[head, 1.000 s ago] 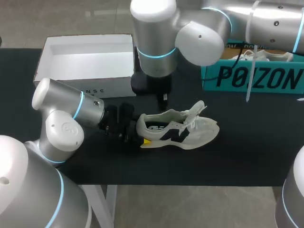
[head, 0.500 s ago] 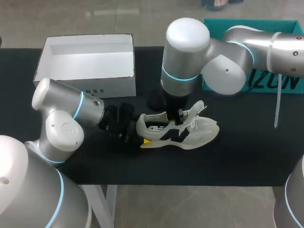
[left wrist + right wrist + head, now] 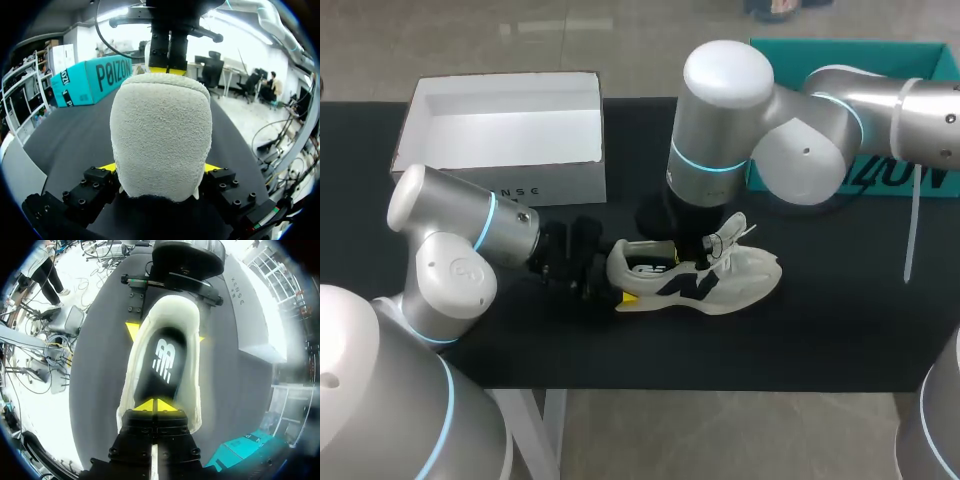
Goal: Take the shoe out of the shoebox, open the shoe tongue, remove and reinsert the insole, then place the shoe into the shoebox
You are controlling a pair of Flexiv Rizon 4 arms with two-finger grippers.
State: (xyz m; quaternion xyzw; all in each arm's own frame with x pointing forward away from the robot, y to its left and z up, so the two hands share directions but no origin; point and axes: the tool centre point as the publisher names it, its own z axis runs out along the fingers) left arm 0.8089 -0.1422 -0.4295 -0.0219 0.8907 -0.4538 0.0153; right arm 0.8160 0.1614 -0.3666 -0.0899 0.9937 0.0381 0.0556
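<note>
On the black table (image 3: 840, 330), mid-way: the sneaker (image 3: 695, 275) lies upright on its sole, out of the white shoebox (image 3: 500, 130), which stands open, well apart at the far left corner.
Long axis: it runs side to side across the table, heel toward my left arm and toe toward my right side.
Left gripper (image 3: 160, 167): clamped on the heel from both sides. One yellow fingertip (image 3: 107, 167) shows at each flank of the grey heel cup, so the shoe is pinned in place.
Right gripper (image 3: 152, 405): it comes straight down over the shoe's mouth at the tongue end. Its two yellow tips are pressed together, and it looks along the shoe toward the heel.
Hedge: the tips sit right at the edge of the opening, and I cannot tell whether anything thin is caught between them.
Insole (image 3: 162, 360): black with a white logo, it lies flat inside the shoe, just ahead of the right tips and in line with them.
Tongue (image 3: 732, 236): it stands up with the laces, on the toe side of the right gripper.
Nearer arm: the right, by far. It is already over the opening, while the left is taken up with holding the heel.
Judgement: the insole work falls to the right gripper. Any pull would probably go up and back along the long axis, against the left's hold.
</note>
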